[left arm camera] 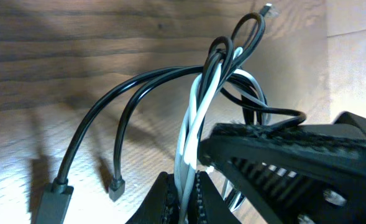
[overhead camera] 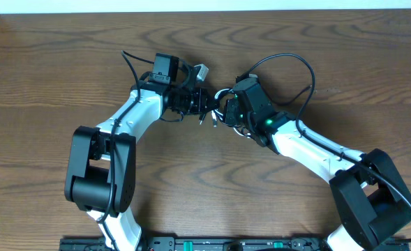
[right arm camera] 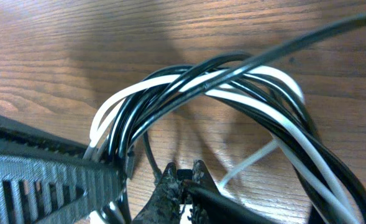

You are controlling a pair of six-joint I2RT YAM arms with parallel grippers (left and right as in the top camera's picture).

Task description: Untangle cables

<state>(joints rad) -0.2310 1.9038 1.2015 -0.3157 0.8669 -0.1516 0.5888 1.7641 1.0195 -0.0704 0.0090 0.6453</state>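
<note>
Cables point(left arm camera: 210, 74) bunch between facing jaws, equally near both; left jaws pinch white cord point(left arm camera: 189, 134), right jaws pinch black cord point(right arm camera: 170, 87).

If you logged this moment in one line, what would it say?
task: untangle cables | left gripper: shut on white cable | right gripper: shut on black cable | cables: twisted together | status: not untangled

soft, even light from above in the overhead view, with a blown-out white strip along the top edge and faint shadows on the desk point(overhead camera: 45, 84). harsher in the left wrist view: washed-out glare low left, long grey shadows of the cables point(left arm camera: 86, 127). soft focus on the left pincer point(left arm camera: 184, 202) and right pincer point(right arm camera: 184, 186), close to the lenses.
</note>
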